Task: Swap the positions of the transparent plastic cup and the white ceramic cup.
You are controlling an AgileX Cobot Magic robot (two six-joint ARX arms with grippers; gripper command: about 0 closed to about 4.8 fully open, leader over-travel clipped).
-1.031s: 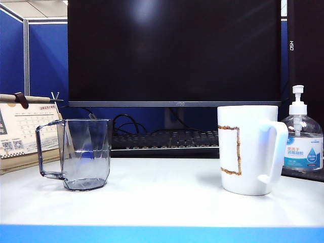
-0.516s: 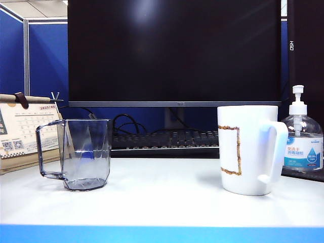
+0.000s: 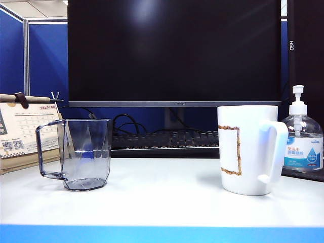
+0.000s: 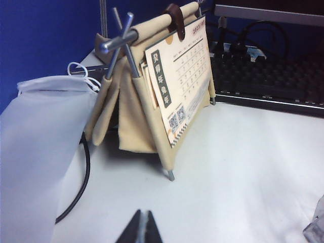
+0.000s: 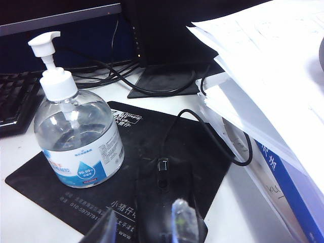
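Observation:
The transparent plastic cup (image 3: 86, 154) stands on the left of the white table, its handle pointing left. On the right stands the white ceramic cup (image 3: 248, 149), handle to the right. Neither gripper appears in the exterior view. In the left wrist view my left gripper (image 4: 144, 223) is shut and empty, low over bare table in front of a desk calendar. In the right wrist view my right gripper (image 5: 147, 215) is open with nothing held, over a black mouse (image 5: 162, 197) beside a pump bottle. No cup shows clearly in either wrist view.
A desk calendar (image 3: 25, 131) stands at the left behind the clear cup, with a white bag (image 4: 35, 152) and a cable beside it. A monitor (image 3: 174, 50) and keyboard (image 3: 167, 139) fill the back. The pump bottle (image 5: 76, 131) sits on a black mouse pad (image 5: 197, 147); stacked papers (image 5: 273, 66) lie alongside.

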